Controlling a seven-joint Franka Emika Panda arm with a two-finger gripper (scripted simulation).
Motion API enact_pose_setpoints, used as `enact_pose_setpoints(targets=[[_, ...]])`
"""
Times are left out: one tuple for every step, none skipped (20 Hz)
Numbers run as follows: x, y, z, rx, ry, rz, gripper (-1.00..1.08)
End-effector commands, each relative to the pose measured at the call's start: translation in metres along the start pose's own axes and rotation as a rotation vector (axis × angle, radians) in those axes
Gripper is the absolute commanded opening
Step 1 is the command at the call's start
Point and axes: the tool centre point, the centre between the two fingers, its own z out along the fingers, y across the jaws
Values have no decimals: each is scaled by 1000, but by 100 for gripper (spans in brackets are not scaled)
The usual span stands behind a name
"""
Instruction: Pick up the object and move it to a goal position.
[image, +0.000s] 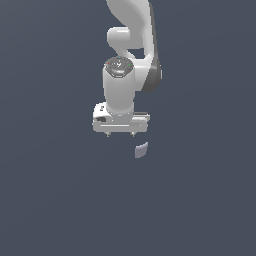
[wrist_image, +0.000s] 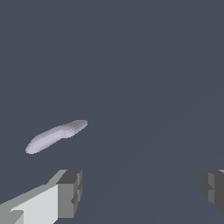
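Hovering above the plain dark surface (image: 50, 200), the gripper (image: 120, 134) stands with its jaws spread wide and nothing between them; the wrist view shows the two fingers (wrist_image: 70, 192) far apart with bare surface in the gap. The object (image: 141, 150), a small pale lavender-grey block, lies on the surface apart from the gripper, just beyond the fingertip on the exterior view's right and lower in that view. It is outside the span of the jaws, not under their midpoint. In the wrist view the object (wrist_image: 57, 135) appears as an elongated shape, its long axis running oblique to the line joining the two fingers. Judged from this, the coming move calls for a sideways shift toward the block and probably a wrist rotation, so that the fingers close across its narrow width before descent. No goal marker is visible in either view.
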Motion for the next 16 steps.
enact_pose_setpoints(targets=[[-1, 3, 3, -6, -4, -10, 100], [-1, 3, 3, -6, -5, -11, 100], [-1, 3, 3, -6, -5, -11, 100], [-1, 3, 3, -6, -4, -10, 100], [-1, 3, 3, -6, -4, -10, 100], [-1, 3, 2, -5, -4, -10, 100], [-1, 3, 2, -5, -4, -10, 100], [-1, 3, 2, -5, -4, -9, 100], [-1, 3, 3, -5, -4, -6, 100], [-1, 2, 3, -5, -4, -2, 100], [-1, 2, 3, -5, -4, 3, 100], [-1, 1, 3, -5, -4, 9, 100], [-1, 1, 3, -4, -4, 17, 100], [0, 0, 4, -4, -3, 26, 100], [0, -1, 4, -4, -3, 35, 100], [0, -2, 4, -3, -3, 46, 100]])
